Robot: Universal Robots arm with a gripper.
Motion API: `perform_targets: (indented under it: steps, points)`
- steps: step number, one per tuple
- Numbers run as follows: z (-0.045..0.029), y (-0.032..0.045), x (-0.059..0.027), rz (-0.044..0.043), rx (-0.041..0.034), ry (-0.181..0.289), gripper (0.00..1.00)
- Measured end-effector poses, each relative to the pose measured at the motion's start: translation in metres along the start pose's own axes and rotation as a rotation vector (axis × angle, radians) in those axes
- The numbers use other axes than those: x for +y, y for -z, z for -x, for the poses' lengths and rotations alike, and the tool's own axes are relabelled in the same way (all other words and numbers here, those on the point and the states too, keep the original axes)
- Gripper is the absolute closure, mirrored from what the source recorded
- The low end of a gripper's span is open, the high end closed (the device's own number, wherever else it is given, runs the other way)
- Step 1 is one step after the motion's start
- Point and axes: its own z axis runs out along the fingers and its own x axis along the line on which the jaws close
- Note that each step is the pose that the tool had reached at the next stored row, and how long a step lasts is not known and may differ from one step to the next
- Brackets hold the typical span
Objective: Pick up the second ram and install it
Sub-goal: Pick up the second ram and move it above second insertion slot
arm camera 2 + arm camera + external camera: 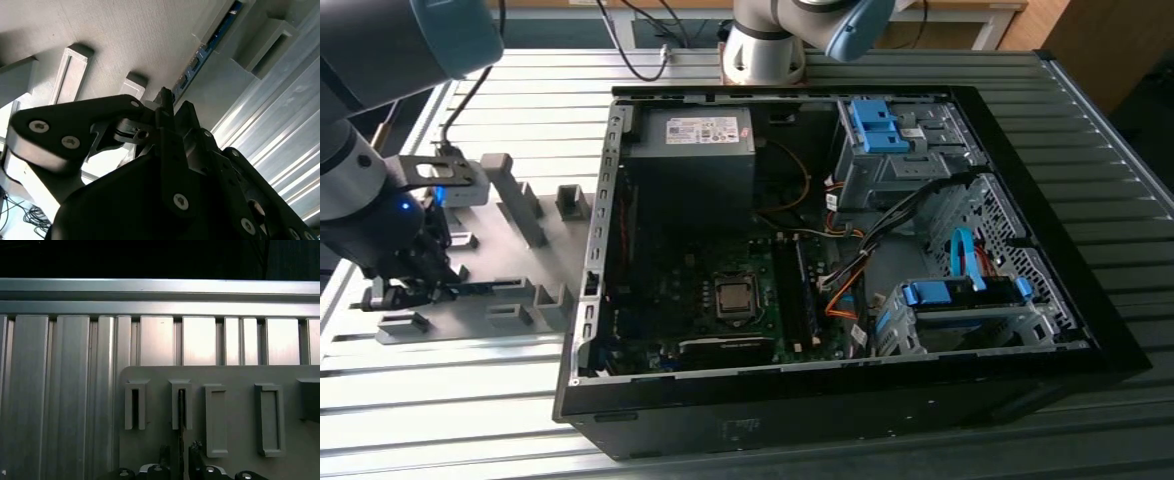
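Step in hand, by my read: the pick-up. The end effector (180, 452) is at the ram, but no grip is made yet. It's open: its fingers (196, 455) sit apart w/ the ram (181, 402) running edge-on between them, a sliver of gap on each side in the first wrist view.

The second wrist view agrees. The end effector (176, 102) is right at the near end of the blue-green ram (201, 54). The ram stands on edge in a slot of the grey holder plate (125, 30) and runs straight ahead of the tips.

In the exterior view the end effector (414, 285) hangs low over that plate (507, 260) on the ribbed tabletop (454, 400). The open PC case (1067, 300) is right beside it, w/ the memory slots (794, 290) on the board inside. Install not begun.

Next move prob. calls for a square squeeze on the ram's flat faces, no twist. Then a straight lift out of the slot, so the thin board doesn't bind or bend.
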Motion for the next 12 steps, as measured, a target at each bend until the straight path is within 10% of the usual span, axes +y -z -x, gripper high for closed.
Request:
perform_targets:
  steps: [12]
  points:
    - [-0.0001, -0.0022, -0.0022, -0.0002, -0.0001, 0.0, 0.8]
